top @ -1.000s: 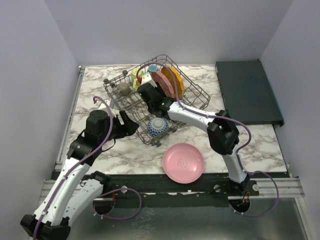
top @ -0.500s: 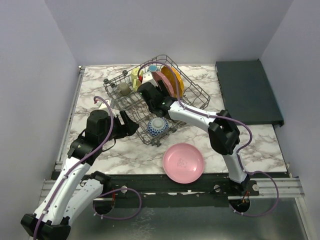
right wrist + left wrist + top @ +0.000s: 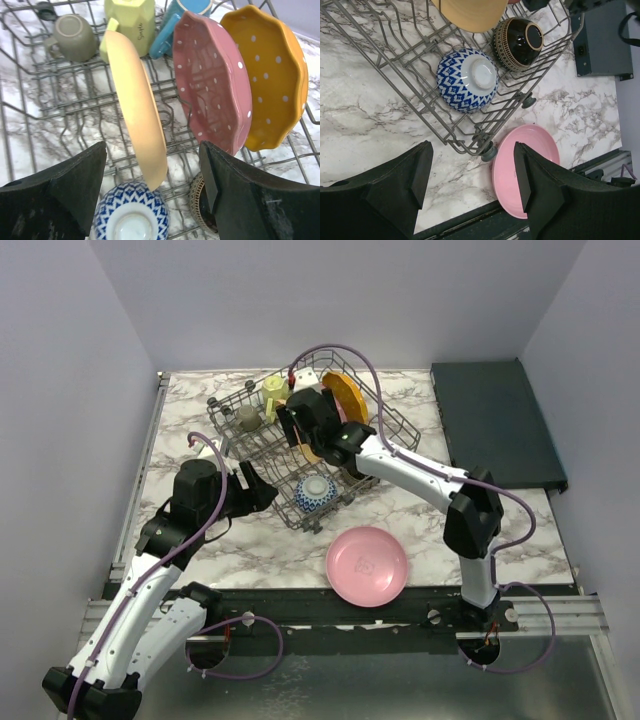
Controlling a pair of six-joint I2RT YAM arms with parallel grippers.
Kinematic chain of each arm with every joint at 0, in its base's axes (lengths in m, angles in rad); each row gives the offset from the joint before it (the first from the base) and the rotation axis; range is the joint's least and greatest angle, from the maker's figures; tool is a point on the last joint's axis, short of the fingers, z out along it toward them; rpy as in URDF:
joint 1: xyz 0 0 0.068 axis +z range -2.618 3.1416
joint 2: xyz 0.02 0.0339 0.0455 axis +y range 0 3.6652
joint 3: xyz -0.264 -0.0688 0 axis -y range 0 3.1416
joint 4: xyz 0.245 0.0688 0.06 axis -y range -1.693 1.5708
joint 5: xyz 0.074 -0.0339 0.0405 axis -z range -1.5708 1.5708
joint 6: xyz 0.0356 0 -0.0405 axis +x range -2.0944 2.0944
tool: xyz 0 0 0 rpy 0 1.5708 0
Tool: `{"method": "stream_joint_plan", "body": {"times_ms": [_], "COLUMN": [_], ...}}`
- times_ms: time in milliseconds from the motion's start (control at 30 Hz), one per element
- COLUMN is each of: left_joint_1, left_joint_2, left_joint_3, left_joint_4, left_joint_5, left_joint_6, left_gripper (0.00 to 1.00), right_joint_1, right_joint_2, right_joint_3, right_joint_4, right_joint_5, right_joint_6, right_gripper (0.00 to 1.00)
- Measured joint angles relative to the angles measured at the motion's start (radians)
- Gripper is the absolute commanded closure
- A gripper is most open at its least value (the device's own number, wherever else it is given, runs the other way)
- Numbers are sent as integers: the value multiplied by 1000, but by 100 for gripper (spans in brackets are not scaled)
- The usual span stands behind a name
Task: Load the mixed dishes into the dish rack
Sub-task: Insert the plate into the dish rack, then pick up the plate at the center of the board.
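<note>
Three stand on edge in the dish rack (image 3: 262, 445): tan plate (image 3: 137, 115), pink dotted plate (image 3: 212, 85), orange dotted plate (image 3: 272, 75); a plain pink plate (image 3: 366, 565) lies on the table (image 3: 200, 540) nearby
Right gripper (image 3: 151, 155) hangs over the rack, jaws spread wide, clear of the tan plate; left gripper (image 3: 472, 147) gapes empty by the rack's near corner

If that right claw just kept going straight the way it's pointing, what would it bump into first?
Most likely the pale yellow plate, which stands on edge in the dish rack, right between the open fingers of the right gripper. Depth is hard to judge.
</note>
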Motion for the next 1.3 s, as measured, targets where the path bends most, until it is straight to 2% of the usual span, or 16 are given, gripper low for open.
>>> {"method": "stream_joint_plan", "body": {"times_ms": [400,867,1300], "left_joint_1": [1,1,-1], "left_joint_2": [6,18,19], "left_joint_3": [0,-3,-6], "left_joint_4": [1,6,6], "left_joint_5": [3,19,21], "left_joint_6": [0,0,0], "left_gripper": [28,28,28], "right_joint_1": [0,0,0], "right_joint_2": [-202,-549,-933], "right_joint_3": [-71,-388,-777], "right_joint_4": [-16,-141,-395], "right_joint_5": [-139,-199,-230], "right_joint_6": [97,268,573], "right_gripper": [15,12,12]}}
